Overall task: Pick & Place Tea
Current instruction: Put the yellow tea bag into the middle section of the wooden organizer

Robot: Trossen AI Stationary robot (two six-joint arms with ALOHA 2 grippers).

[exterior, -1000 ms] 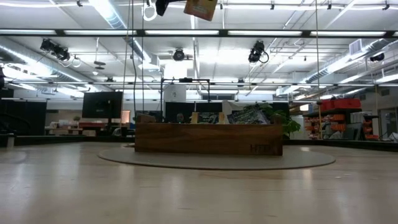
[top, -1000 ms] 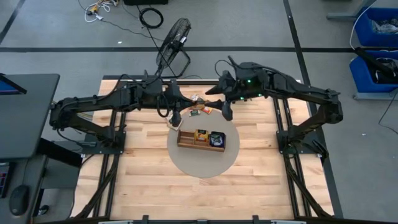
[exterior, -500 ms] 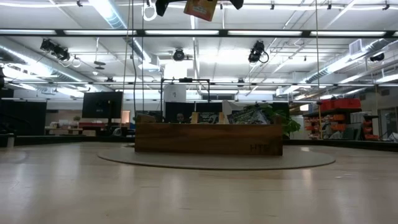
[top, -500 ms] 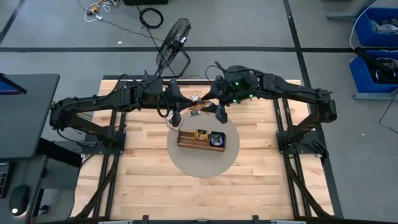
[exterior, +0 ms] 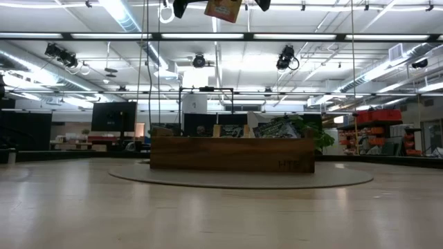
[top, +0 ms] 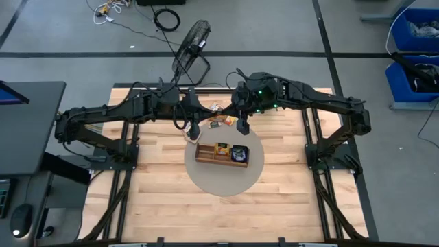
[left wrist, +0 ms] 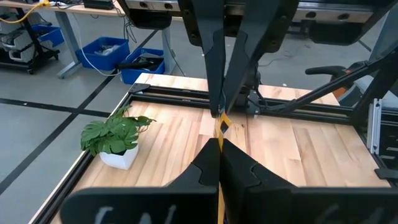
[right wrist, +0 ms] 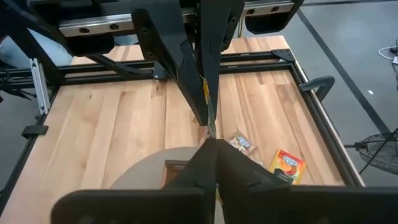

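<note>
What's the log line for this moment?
left gripper: shut on orange tea packet | right gripper: shut on same packet | packet: held high above table

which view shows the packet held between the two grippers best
The low view: the orange packet hangs face-on at the top edge, between the left gripper and the right gripper. Both wrist views catch it only edge-on, as a thin yellow sliver. The high view shows just a small patch between the arms.

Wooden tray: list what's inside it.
In the tray, a yellow-orange packet fills the middle compartment and a black one the right. The left compartment looks empty; anything beneath those packets is hidden.
</note>
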